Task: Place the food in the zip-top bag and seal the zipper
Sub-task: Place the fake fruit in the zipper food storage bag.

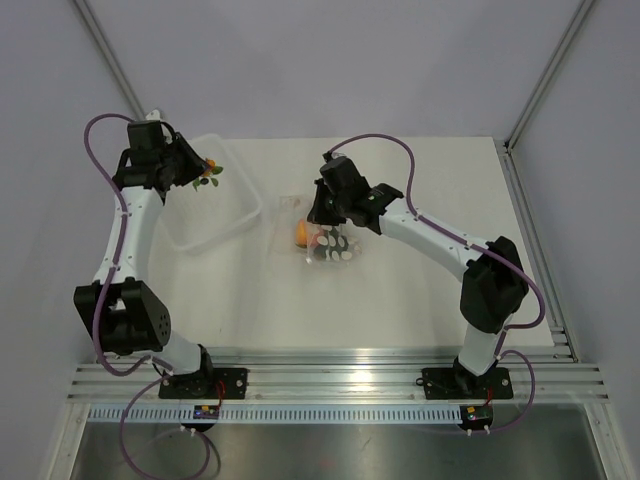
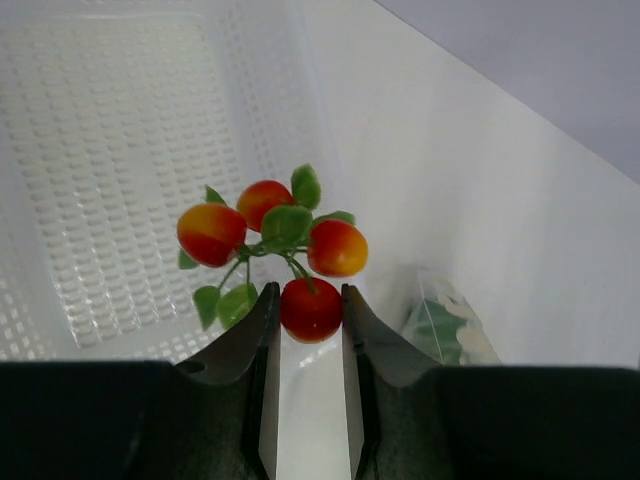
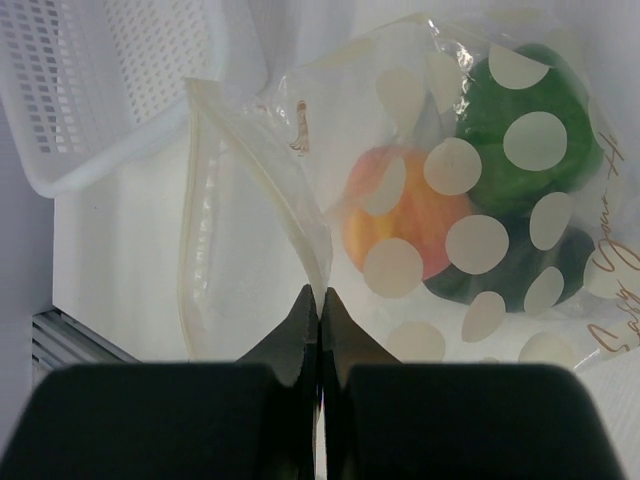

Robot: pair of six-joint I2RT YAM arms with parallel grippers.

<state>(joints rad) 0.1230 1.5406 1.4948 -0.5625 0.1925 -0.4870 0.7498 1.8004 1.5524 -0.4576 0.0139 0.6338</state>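
Note:
My left gripper (image 2: 305,292) is shut on one red berry of the tiny red-and-green piece (image 2: 335,248), a sprig of small red-orange fruits with green leaves. It holds the sprig above the white tray; in the top view the sprig (image 1: 208,172) is over the tray's far edge. My right gripper (image 3: 321,293) is shut on the upper lip of the dotted zip-top bag (image 3: 480,240), holding the mouth open. The zipper (image 3: 195,230) curves round the mouth at the left. Inside the bag lie the peach (image 3: 420,215) and the green lump (image 3: 500,130). The bag (image 1: 335,248) lies mid-table.
The white translucent perforated tray (image 1: 250,205) stands left of the bag, its corner close to the bag's mouth (image 3: 90,90). Grey walls and frame posts bound the table at the back and sides. An aluminium rail runs along the near edge.

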